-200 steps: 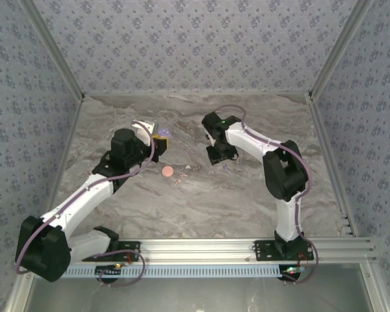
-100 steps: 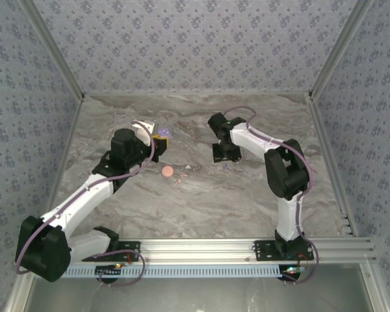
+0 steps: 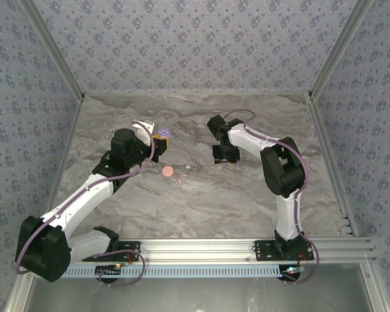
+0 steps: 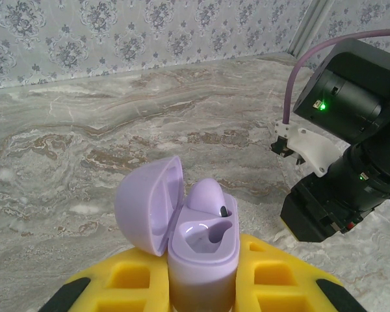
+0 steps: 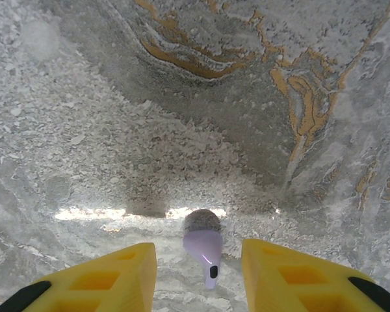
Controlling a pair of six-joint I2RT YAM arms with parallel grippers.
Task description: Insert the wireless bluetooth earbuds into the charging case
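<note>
Because the lavender earbud (image 5: 203, 248) lies in the gap between the right gripper's (image 5: 196, 244) yellow fingers (image 5: 127, 266), the coming grasp turns on how that bud sits against them. In the right wrist view its long axis runs from 6 to 12 o'clock, parallel to the fingers, with the stem and its dark tip at 6 o'clock, nearest the camera, and the round head at 12 o'clock. The fingers stand apart, one at 9 o'clock of the bud and one at 3 o'clock, with bare marble table (image 5: 182, 97) showing on both sides, so nothing is gripped yet. The gap looks slightly wider on the left. Closing should pinch the bud across its narrow width, and the right arm is plainly the nearer one. Farther off, at about 10 o'clock from this gripper in the top view, the left gripper (image 4: 201, 286) is clamped on the lavender charging case (image 4: 205, 250). The case is held upright, its lid (image 4: 149, 205) swung open toward 9 o'clock. One earbud is seated at its far side (image 4: 205, 195), and the nearer socket (image 4: 205, 235) looks free to take this one
</note>
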